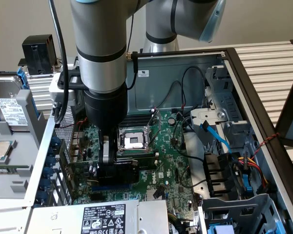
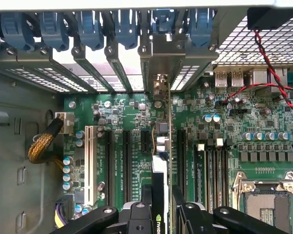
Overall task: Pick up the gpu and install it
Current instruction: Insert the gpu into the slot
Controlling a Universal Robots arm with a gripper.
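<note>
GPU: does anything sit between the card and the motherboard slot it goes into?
Nothing visible does. The gripper holds the gpu edge-on over the motherboard, its silver bracket at the rear opening. The neighbouring slots are bare; the red wire lies apart.

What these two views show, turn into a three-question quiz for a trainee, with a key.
1. True or false: the gripper is shut on the gpu, which stands on edge over the motherboard.
2. The CPU socket is: A) under a fan cooler; B) bare, with no cooler; C) hidden under a cable.
3. Fill in: the slot clips along the case's rear are ____ in colour.
Key: 1 true; 2 B; 3 blue.
</note>
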